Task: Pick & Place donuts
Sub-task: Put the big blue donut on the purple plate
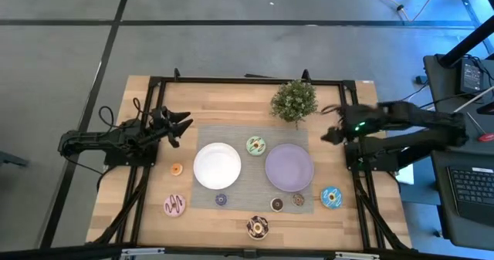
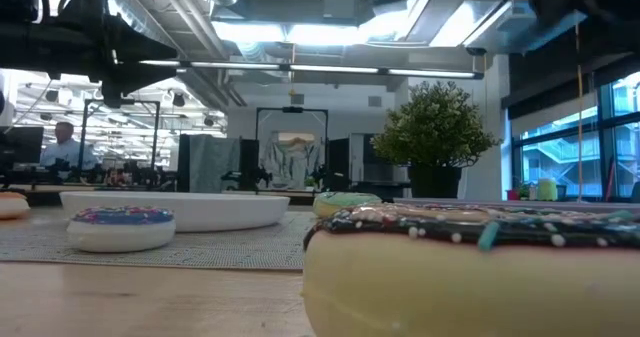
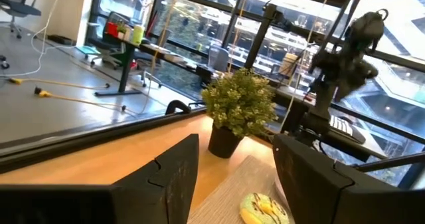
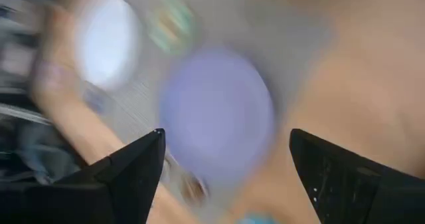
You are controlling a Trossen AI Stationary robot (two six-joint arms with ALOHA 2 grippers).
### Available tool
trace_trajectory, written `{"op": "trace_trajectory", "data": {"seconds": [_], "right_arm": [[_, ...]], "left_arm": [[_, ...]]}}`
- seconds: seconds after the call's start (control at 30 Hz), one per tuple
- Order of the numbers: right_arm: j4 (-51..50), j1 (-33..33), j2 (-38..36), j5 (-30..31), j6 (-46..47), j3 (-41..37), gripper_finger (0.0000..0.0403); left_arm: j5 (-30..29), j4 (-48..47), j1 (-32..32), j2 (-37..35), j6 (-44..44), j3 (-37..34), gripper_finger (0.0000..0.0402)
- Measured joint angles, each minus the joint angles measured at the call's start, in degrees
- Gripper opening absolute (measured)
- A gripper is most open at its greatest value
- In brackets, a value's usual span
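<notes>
Several toy donuts lie flat around two plates on a grey mat. Green-white donut (image 1: pixel 255 145) (image 3: pixel 265 209) sits between the plates at the far side. Orange mini (image 1: pixel 177 169), pink (image 1: pixel 174 206) and purple mini (image 1: pixel 221 200) (image 2: pixel 120 227) lie left and near. Chocolate-sprinkled (image 1: pixel 257 227) (image 2: pixel 480 267) is at the near edge. Dark brown mini (image 1: pixel 277 204), speckled mini (image 1: pixel 298 200) and blue (image 1: pixel 331 197) lie near the lilac plate. My left gripper (image 1: pixel 181 125) (image 3: pixel 236 164) hovers open left of the mat. My right gripper (image 1: pixel 332 133) (image 4: pixel 226 144) hovers open beyond the lilac plate's right.
White plate (image 1: pixel 217 165) and lilac plate (image 1: pixel 289 167) (image 4: pixel 219 114) rest on the grey mat (image 1: pixel 231 133). A potted plant (image 1: pixel 294 100) (image 3: pixel 240 108) stands at the far middle of the table. A black frame runs along the table's sides. A person sits far off in the room (image 2: pixel 62 142).
</notes>
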Motion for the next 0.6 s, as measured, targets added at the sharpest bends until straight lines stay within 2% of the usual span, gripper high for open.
{"op": "trace_trajectory", "data": {"seconds": [0.1,0.2,0.4,0.6], "right_arm": [[-6.81,3.5,5.7,-6.18,7.41,-0.4,0.0322],[-7.26,8.49,10.44,-11.25,12.13,-1.78,0.0322],[-2.41,20.32,18.88,-12.44,19.74,-1.92,0.0322],[-1.45,31.77,25.46,-15.13,34.53,-1.92,0.0322]], "left_arm": [[0.41,-0.02,0.0,0.0,-0.19,0.02,0.0194],[0.43,-0.02,0.0,0.0,-0.19,0.02,0.0192],[0.43,-0.04,0.0,0.0,-0.19,0.0,0.019],[0.45,-0.04,0.0,0.01,-3.1,0.01,0.0193]]}}
